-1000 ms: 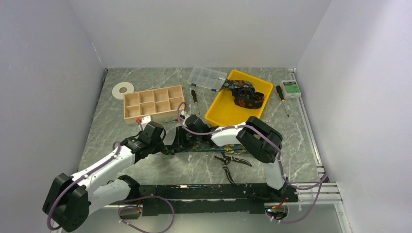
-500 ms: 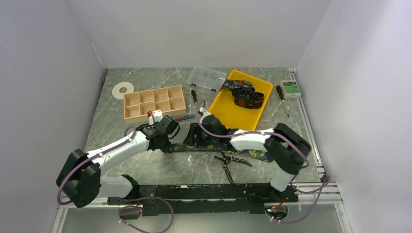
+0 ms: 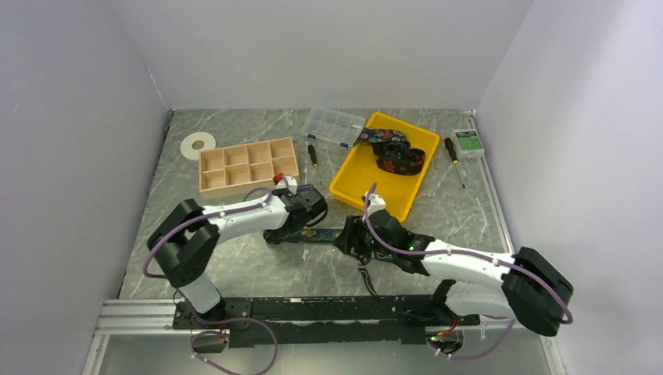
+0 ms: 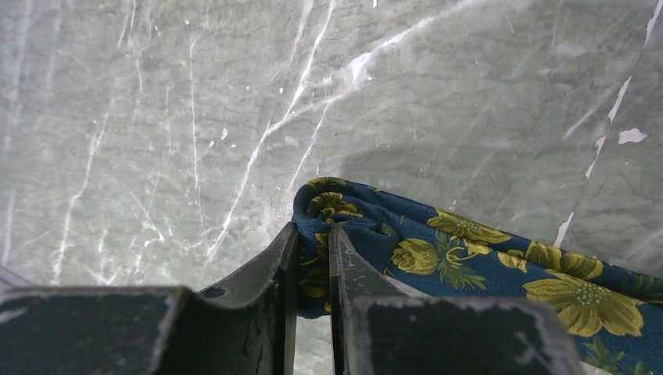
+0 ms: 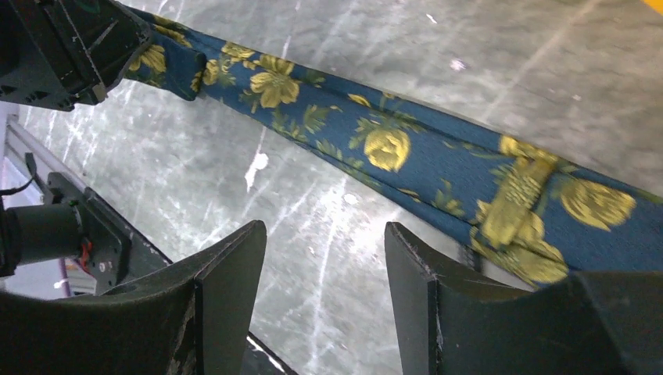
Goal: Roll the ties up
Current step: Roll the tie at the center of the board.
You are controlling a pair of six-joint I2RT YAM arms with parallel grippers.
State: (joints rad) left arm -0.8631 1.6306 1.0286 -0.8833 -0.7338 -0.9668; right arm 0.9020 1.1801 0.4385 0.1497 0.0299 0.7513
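Left tool (image 4: 313, 231) rightward; tie (image 4: 469, 258) lengthwise left-right.

Bright even light, slight foreground blur

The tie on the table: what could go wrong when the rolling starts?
The left gripper pinches only the folded tip of the tie, so it may slip out. The right gripper is open, holding nothing, so the tie may drag or twist instead of coiling.
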